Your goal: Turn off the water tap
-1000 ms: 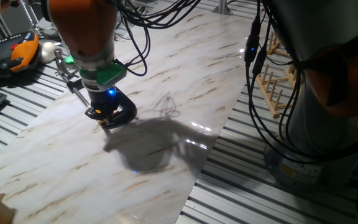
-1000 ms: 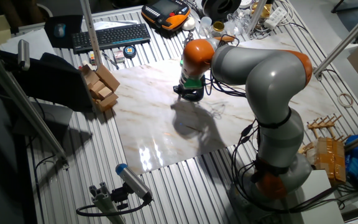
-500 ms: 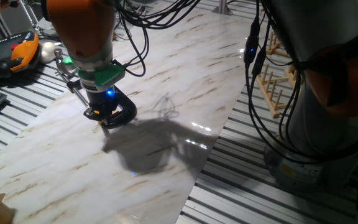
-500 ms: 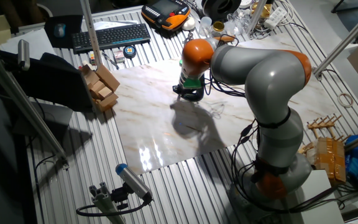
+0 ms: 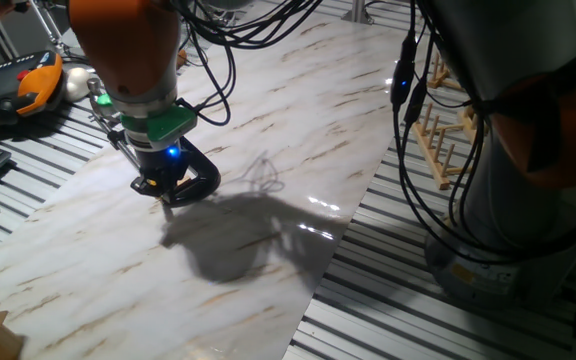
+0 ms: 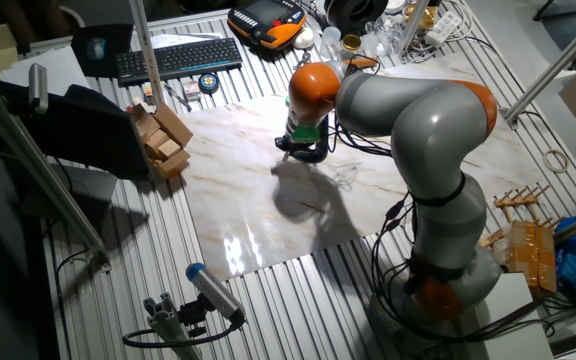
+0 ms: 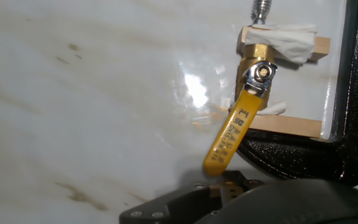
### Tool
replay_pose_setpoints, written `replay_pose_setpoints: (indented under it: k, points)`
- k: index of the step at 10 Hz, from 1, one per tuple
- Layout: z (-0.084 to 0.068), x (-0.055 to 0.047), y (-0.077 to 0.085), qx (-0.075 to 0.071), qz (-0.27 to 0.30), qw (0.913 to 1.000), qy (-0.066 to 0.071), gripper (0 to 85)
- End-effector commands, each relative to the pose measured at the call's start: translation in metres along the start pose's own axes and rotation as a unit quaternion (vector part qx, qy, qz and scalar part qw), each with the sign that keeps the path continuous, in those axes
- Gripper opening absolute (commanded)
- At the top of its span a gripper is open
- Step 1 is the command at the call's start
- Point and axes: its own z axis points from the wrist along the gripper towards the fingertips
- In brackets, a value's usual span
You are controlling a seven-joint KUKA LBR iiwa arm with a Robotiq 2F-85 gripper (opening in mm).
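Note:
The water tap is a small brass valve (image 7: 257, 61) with a yellow lever handle (image 7: 232, 134), held between wooden shims in the jaw of a black C-clamp (image 7: 355, 93). The lever points down and left, away from the valve body. The clamp's silver screw rod (image 7: 261, 9) shows at the top edge. My gripper (image 7: 226, 189) sits just below the lever's tip and looks shut, touching or nearly touching it. In one fixed view my gripper (image 5: 165, 195) points down over the clamp (image 5: 198, 180). In the other fixed view my gripper (image 6: 303, 152) hides the tap.
The clamp lies on a marble board (image 5: 298, 120). An orange teach pendant (image 5: 28, 85) and a keyboard (image 6: 178, 58) lie beyond the board. An open cardboard box stands at the board's left edge. A wooden rack (image 5: 438, 130) stands beside the robot's base.
My arm and gripper have shifted slightly left in one fixed view. The clamp has stayed in place.

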Motion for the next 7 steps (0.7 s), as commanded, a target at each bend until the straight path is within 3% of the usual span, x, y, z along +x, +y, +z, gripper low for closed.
replay_pose_setpoints:
  k: [1, 7]
  points:
    - [0.0, -0.0008, 0.0009, 0.0, 0.001, 1.0, 0.0, 0.0]
    - [-0.0006, -0.0063, 0.0062, 0.002, 0.027, 0.9996, 0.004, 0.0]
